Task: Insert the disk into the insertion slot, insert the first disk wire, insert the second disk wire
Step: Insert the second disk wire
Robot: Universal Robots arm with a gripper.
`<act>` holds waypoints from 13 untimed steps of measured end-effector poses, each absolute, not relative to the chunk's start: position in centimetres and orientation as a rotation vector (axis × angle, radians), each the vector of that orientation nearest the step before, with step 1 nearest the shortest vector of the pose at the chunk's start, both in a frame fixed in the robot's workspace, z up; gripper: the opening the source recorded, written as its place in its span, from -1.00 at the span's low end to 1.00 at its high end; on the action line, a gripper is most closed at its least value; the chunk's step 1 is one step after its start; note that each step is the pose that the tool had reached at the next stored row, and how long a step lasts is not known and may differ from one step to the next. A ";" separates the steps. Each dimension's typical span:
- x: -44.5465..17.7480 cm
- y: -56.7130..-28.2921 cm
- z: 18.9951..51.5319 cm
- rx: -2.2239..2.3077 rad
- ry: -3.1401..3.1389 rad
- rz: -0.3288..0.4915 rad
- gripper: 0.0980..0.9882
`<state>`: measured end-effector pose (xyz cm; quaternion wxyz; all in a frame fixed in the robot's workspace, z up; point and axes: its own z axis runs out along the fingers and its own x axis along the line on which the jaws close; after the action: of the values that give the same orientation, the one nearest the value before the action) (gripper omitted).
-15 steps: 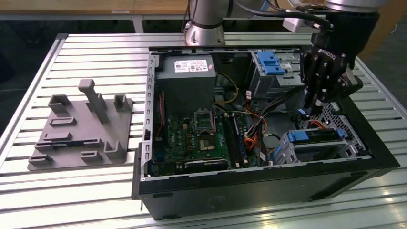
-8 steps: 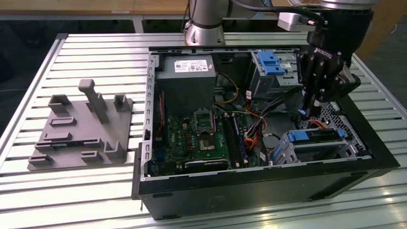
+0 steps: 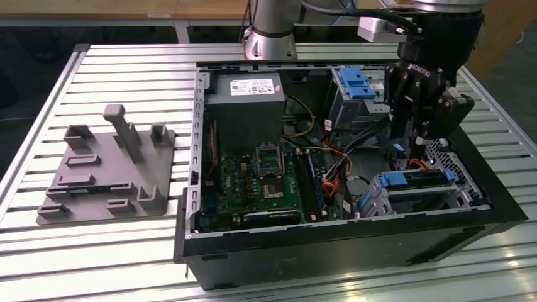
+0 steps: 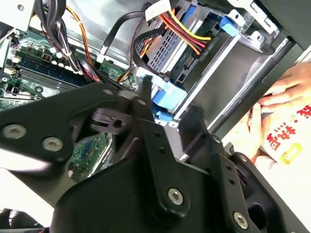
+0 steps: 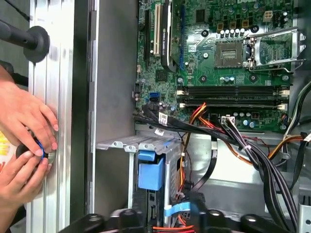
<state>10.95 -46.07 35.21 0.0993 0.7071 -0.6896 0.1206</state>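
The flat silver-grey disk in its bright blue plastic carrier [image 3: 417, 180] sits inside the small grey perforated sheet-metal insertion slot [image 3: 453, 189], at the corner of the open black computer case [image 3: 336, 242] on the exterior view's right; in the first wrist view the blue carrier end [image 5: 151, 173] shows within the cage's metal frame [image 5: 138, 144]. The black gripper [image 3: 417, 139] hangs on the arm just above the cage, among the loose black, red and orange cables [image 3: 353, 165]; its fingers are partly spread. Beside the cage lies the green motherboard [image 3: 260, 189], with the taller metal bay bearing a blue latch [image 3: 356, 85] further back. A person's hands [image 5: 24, 141] rest on the ribbed aluminium table [image 5: 53, 97] just outside the case wall. A grey plastic fixture [image 3: 105, 173] stands on the table, close beside the case.
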 end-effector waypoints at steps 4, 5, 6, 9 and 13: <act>11.2 -45.9 35.1 2.092 -2.040 0.358 0.10; 11.4 -45.9 35.0 2.092 -2.040 0.358 0.10; 11.7 -45.9 35.0 2.093 -2.041 0.357 0.10; 11.9 -45.9 34.8 2.093 -2.043 0.362 0.10; 11.6 -45.9 34.6 2.103 -2.065 0.407 0.10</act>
<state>11.56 -45.86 34.55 0.0830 0.7045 -0.6916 0.1363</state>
